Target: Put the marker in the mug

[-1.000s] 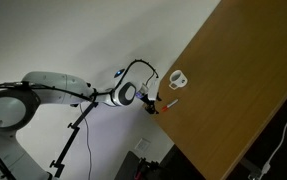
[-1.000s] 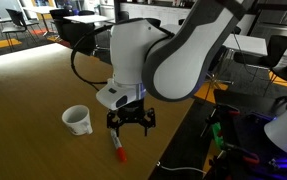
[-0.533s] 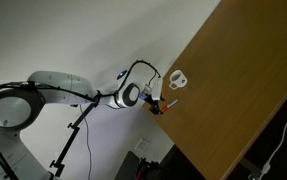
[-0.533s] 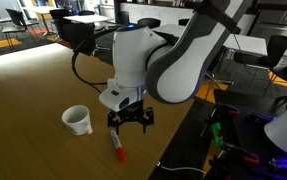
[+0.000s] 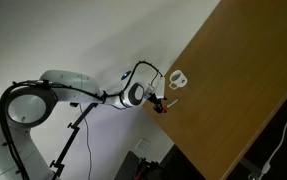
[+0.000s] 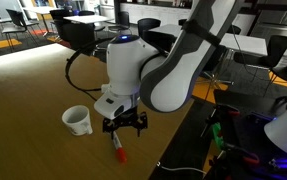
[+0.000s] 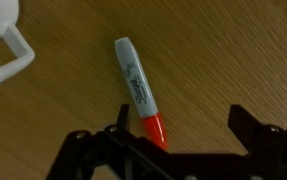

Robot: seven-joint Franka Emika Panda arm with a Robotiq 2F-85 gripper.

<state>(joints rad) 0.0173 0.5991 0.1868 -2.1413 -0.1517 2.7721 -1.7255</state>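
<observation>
A grey marker with a red cap [image 7: 138, 90] lies flat on the wooden table [image 7: 223, 50]; it also shows in an exterior view [image 6: 117, 148]. A white mug [image 6: 77, 120] stands upright to its side, and its handle shows at the top left of the wrist view [image 7: 5, 45]. My gripper [image 7: 178, 125] hangs open just above the marker's red end, one finger on each side, and holds nothing. In an exterior view the gripper [image 5: 159, 104] is at the table edge next to the mug [image 5: 178, 79].
The marker lies close to the table's edge [image 6: 168, 150]. Beyond it stand office chairs and desks [image 6: 273, 50]. A tripod [image 5: 71, 140] stands below the arm.
The arm has shifted slightly toward the mug and lowered the gripper a little over the marker. The marker and mug have not moved.
</observation>
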